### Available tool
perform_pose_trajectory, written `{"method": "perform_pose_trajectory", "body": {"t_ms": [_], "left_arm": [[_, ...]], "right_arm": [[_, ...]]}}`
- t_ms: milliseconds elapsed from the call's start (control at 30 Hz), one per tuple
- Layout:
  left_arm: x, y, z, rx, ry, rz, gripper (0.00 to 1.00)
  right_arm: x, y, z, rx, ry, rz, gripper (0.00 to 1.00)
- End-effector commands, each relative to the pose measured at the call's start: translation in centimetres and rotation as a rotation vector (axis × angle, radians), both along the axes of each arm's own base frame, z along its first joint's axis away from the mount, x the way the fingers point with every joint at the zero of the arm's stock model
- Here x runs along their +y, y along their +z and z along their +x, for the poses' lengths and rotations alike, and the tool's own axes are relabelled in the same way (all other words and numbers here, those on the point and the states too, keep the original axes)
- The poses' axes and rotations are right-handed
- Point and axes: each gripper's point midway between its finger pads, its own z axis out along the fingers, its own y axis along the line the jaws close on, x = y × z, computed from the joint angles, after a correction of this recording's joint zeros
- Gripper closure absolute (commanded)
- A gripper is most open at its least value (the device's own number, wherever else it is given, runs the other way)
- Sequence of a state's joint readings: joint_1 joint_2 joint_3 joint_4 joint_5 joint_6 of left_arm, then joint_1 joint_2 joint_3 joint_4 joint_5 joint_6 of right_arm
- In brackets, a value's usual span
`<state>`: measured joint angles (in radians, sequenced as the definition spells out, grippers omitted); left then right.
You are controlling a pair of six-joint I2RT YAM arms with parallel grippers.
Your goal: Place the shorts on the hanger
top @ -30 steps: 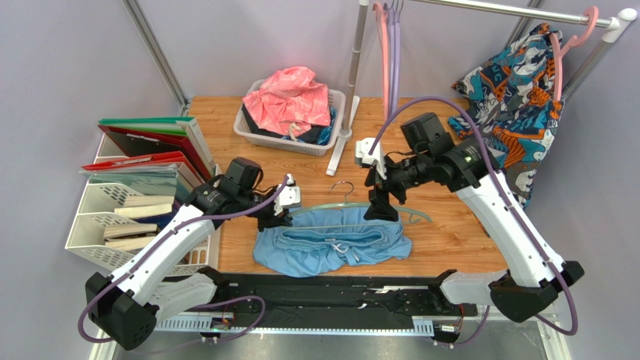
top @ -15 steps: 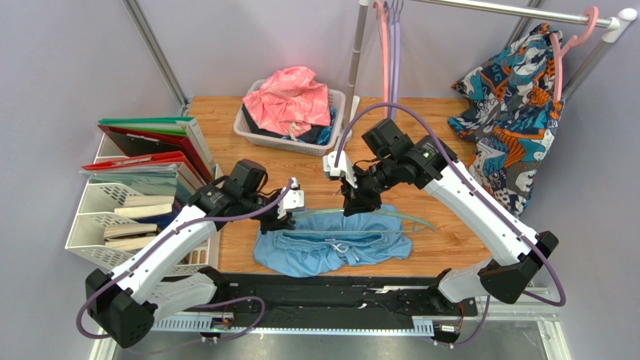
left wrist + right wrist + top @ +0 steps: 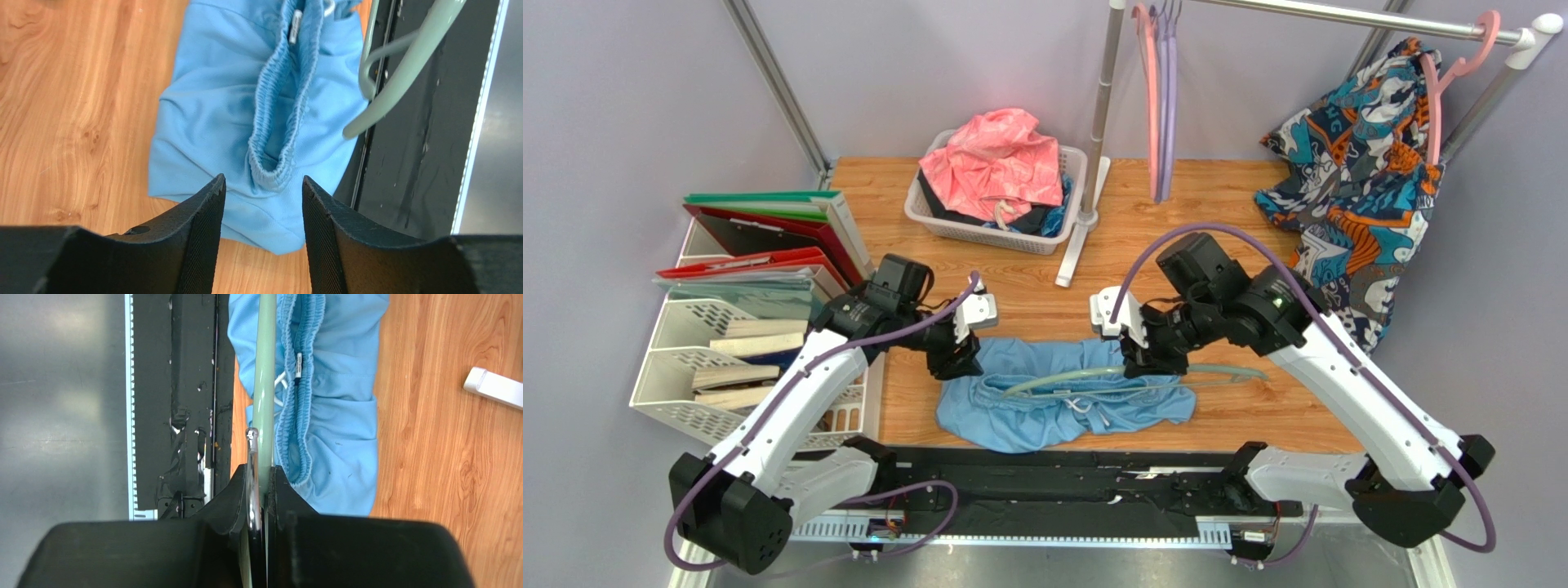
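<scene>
**Q:** How are the left fingers set?

**A:** The left fingers (image 3: 196,236) are held apart, and nothing is gripped between them. The gathered end of the waistband of the shorts (image 3: 209,110) is seen just past the gap. Contact between fingertips and cloth cannot be told.

**Q:** And the right fingers?

**A:** The right fingers (image 3: 283,499) are clamped together on the hanger (image 3: 266,367). A thin metal stem is caught in the grip beside the mint-green bar, which runs straight ahead from the fingertips.

**Q:** Where are the shorts located?

**A:** The shorts are laid crumpled on the table (image 3: 442,416), between the two sets of fingers. In the right wrist view, the waistband and white drawstring (image 3: 281,380) are found just right of the clamped bar. The hanger is extended across the shorts toward the left fingers. Its free end is seen ahead and to the right of them, over the black rail (image 3: 405,184).

**Q:** What is placed farther out?

**A:** File trays (image 3: 707,355) are positioned outboard of the left fingers. Beyond both sets of fingers, a white basket (image 3: 940,214) holding a pink cloth (image 3: 995,153) is set at the far edge. A patterned garment (image 3: 1357,159) is hung beyond the right fingers.
</scene>
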<state>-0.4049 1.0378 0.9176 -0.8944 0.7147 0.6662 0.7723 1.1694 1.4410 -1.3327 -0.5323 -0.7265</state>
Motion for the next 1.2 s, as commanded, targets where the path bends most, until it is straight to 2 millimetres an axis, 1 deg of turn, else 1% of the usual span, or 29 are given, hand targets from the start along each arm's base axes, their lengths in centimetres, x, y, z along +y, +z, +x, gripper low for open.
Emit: {"method": "perform_pose_trajectory", "body": {"t_ms": [0,33,67,267,400,633,800,833,900,933,1000,1033,1133,1167], "left_arm": [[0.8,-1.5,-0.3,-0.029,-0.111,0.069,0.46],[0.9,-2.0,-0.3,-0.022,-0.116,0.083,0.46],[1.2,-3.1,-0.2,-0.012,-0.136,0.111,0.48],[0.9,-4.4,-1.2,-0.036,-0.252,0.089,0.48],[0.7,-5.4,-1.2,-0.060,-0.309,0.097,0.48],[-0.1,-7.4,-1.6,-0.027,-0.353,0.126,0.48],[-0.6,-7.9,-1.2,-0.034,-0.347,0.132,0.49],[-0.7,-8.0,-1.2,-0.034,-0.350,0.132,0.53],[-0.7,-8.0,-1.2,-0.031,-0.349,0.133,0.59],[-0.7,-7.9,-1.1,-0.035,-0.347,0.132,0.66],[-0.8,-7.6,-1.0,-0.040,-0.343,0.126,0.74],[-0.9,-7.5,-1.0,-0.045,-0.341,0.125,0.83],[-1.1,-6.9,-0.9,-0.049,-0.334,0.118,0.98],[-1.1,-6.8,-1.1,-0.046,-0.335,0.119,1.00]], "right_arm": [[-0.7,-0.4,0.1,-0.021,-0.019,-0.033,1.00],[-0.9,-0.6,0.4,-0.032,-0.034,-0.045,1.00],[-1.0,-0.8,1.0,-0.050,-0.054,-0.055,1.00],[-0.1,-0.4,2.3,-0.059,-0.086,-0.056,1.00],[0.7,-0.2,2.6,-0.038,-0.082,-0.047,1.00],[1.6,-0.1,3.1,-0.021,-0.067,-0.047,1.00],[1.8,0.1,3.3,-0.022,-0.053,-0.056,1.00],[2.0,0.1,3.4,-0.018,-0.051,-0.056,1.00],[2.1,0.0,3.2,-0.004,-0.039,-0.057,1.00],[2.3,-0.2,3.1,0.010,-0.031,-0.057,1.00],[2.5,-0.8,2.8,0.024,-0.018,-0.074,1.00],[2.6,-0.9,2.8,0.024,-0.013,-0.073,1.00],[2.9,-1.6,2.9,0.031,-0.007,-0.086,1.00],[3.1,-1.8,3.0,0.024,-0.004,-0.087,1.00]]}}
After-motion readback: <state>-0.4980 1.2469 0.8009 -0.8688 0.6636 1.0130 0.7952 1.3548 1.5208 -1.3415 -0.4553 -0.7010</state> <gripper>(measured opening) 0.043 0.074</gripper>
